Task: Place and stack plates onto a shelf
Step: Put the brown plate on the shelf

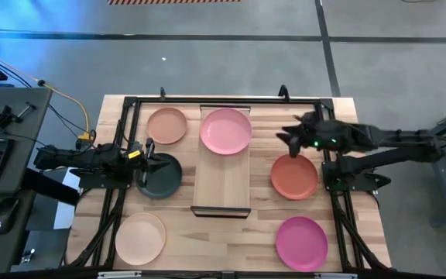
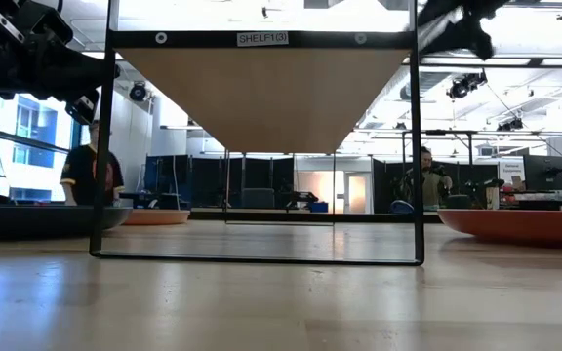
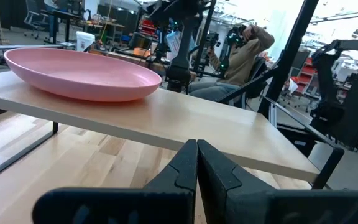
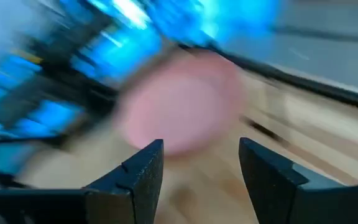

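- We see a light pink plate point(image 1: 226, 130), round, shallow and matte, lying on the far end of the light-wood shelf point(image 1: 221, 186).
- Pale wooden tabletop point(image 1: 231, 240) with black rails; grey floor beyond.
- Right gripper point(image 1: 286, 138), fingers spread and empty, hovers just beside the shelf, with the coral red plate point(image 1: 293, 177) close below it.
- Left gripper point(image 1: 150, 156), fingers pressed together, over the dark grey plate point(image 1: 161, 177).

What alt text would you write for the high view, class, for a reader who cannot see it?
One light pink plate lies on the shelf; five plates lie on the table around it. The left gripper is over the dark grey plate, the right gripper above the coral red plate.
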{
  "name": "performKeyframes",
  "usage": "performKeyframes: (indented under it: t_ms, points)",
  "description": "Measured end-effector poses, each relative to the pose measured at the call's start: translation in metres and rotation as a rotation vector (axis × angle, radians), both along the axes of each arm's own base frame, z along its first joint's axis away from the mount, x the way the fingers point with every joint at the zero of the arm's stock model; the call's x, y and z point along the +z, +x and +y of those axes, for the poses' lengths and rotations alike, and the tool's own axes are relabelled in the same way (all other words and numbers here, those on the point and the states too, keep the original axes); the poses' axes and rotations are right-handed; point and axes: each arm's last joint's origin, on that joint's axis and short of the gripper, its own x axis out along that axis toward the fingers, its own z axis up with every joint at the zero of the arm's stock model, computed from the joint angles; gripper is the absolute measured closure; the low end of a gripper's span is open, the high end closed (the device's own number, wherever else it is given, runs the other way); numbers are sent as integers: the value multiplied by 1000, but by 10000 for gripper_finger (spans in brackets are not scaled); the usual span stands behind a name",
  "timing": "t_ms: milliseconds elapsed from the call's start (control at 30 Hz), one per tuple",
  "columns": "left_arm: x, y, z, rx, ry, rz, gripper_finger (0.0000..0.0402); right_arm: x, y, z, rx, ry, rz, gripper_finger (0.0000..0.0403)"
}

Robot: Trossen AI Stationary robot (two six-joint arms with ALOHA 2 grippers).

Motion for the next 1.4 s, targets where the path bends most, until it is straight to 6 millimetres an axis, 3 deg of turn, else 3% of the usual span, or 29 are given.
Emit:
performKeyframes:
  t_ms: [100, 200, 367, 533, 633, 833, 1133, 1300, 1400]
  points:
    - [0, 0, 0, 0, 0, 0, 401, -11, 4, 8, 119, -146, -170, 213]
    - [0, 0, 0, 0, 0, 0, 401, -22, 7, 14, 209, -313, -220, 213]
    - [0, 0, 0, 0, 0, -1, 401, -41, 8, 19, 250, -292, -173, 213]
    - [0, 0, 0, 1, 0, 0, 401, -44, 8, 19, 253, -292, -160, 214]
    - [0, 0, 0, 6, 0, -1, 401, -44, 6, 19, 251, -284, -167, 242]
    - [0, 0, 0, 6, 0, -1, 401, -44, -4, 18, 272, -297, -129, 387]
    - [0, 0, 1, 35, -1, -4, 401, -54, -30, 16, 295, -280, 11, 398]
    - [1, 0, 2, 63, -3, -10, 401, -51, -38, 15, 299, -306, -8, 401]
    - [1, 0, 2, 64, -2, -10, 401, -63, -39, 15, 296, -269, -39, 402]
